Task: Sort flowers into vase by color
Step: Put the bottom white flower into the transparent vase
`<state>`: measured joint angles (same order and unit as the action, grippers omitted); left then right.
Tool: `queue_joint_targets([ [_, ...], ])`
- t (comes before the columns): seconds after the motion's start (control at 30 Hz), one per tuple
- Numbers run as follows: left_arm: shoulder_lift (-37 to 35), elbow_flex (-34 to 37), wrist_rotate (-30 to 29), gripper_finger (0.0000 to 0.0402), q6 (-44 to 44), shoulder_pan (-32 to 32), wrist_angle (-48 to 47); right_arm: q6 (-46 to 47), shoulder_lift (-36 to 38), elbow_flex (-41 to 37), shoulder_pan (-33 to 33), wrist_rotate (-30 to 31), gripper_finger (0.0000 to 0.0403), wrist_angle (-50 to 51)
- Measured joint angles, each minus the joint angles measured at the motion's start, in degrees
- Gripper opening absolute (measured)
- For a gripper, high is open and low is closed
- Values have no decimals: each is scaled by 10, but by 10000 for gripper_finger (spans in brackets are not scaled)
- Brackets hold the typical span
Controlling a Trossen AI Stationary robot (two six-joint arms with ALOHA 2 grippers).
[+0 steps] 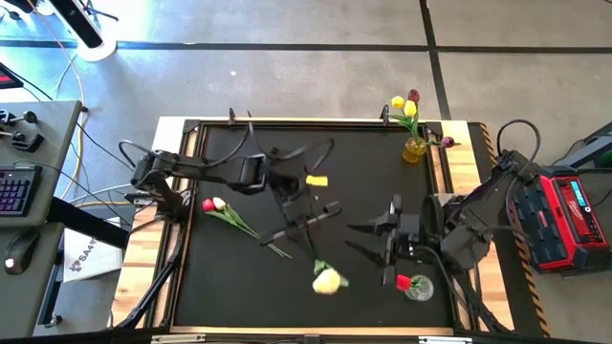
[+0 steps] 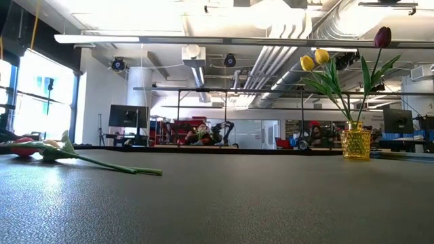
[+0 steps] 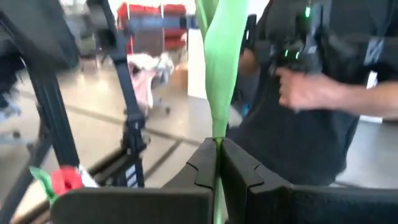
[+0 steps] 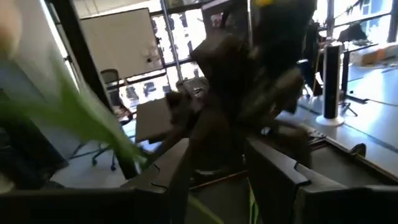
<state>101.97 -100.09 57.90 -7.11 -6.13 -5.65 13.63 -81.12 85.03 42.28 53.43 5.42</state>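
Note:
My left gripper point(image 1: 316, 218) hangs above the table's middle, shut on a cream-white tulip whose head point(image 1: 327, 280) shows toward the near edge. My right gripper point(image 1: 368, 241) is open just right of it, fingers pointing left. In the right wrist view a green leaf point(image 4: 93, 124) crosses beside the open fingers point(image 4: 180, 180); I cannot tell whether they touch it. A red tulip point(image 1: 403, 282) stands in a clear glass vase point(image 1: 419, 288). Yellow and maroon tulips point(image 1: 405, 103) stand in a yellow vase point(image 1: 413, 148). A red and a white tulip point(image 1: 212, 204) lie flat at the left. My left gripper point(image 3: 217, 162) pinches the cream tulip's green stem and leaf point(image 3: 219, 93) between its two shut fingers, which lie across the stem. The flower is lifted clear of the table. Its head is out of the left wrist view.
A maroon tulip point(image 1: 447, 141) leans out of the yellow vase near the far right corner. The lying tulips' stems point(image 2: 108, 166) reach toward the middle. A raised frame point(image 1: 306, 122) borders the black mat. A person point(image 3: 323, 93) stands beyond the table in the left wrist view.

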Motion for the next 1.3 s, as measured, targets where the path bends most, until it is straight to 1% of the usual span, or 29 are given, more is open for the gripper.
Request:
queue_joint_targets([
  [0.2,0,0,-1,0,116,25,122,-1,0,0,3,-17,141,-2],
  [0.3,0,0,-19,0,159,38,151,-15,0,0,3,-20,141,-6],
  [0.4,0,0,-48,0,189,48,160,-42,0,0,3,-20,141,-27],
  [0.53,0,0,-90,0,199,54,162,-112,0,0,2,-17,141,-84],
  [0.7,0,0,-103,0,188,54,163,-180,0,0,-8,2,141,-130],
  [0.8,0,0,-110,0,185,54,163,-186,0,0,-19,-6,141,-132],
  [0.93,0,0,-126,0,185,54,162,-171,0,0,-39,-61,141,-131],
  [1.0,0,0,-126,0,185,54,161,-164,0,0,-45,-70,138,-131],
  [1.07,0,0,-127,0,185,54,161,-160,0,0,-47,-70,123,-131],
  [1.1,0,0,-127,0,185,54,161,-160,0,0,-48,-70,109,-131],
  [1.23,0,0,-126,0,185,54,154,-164,0,0,-42,-67,20,-129],
  [1.27,0,-1,-126,0,185,53,150,-171,0,0,-40,-67,13,-129],
  [1.3,0,-1,-127,1,185,52,144,-171,-1,0,-36,-62,14,-128],
])
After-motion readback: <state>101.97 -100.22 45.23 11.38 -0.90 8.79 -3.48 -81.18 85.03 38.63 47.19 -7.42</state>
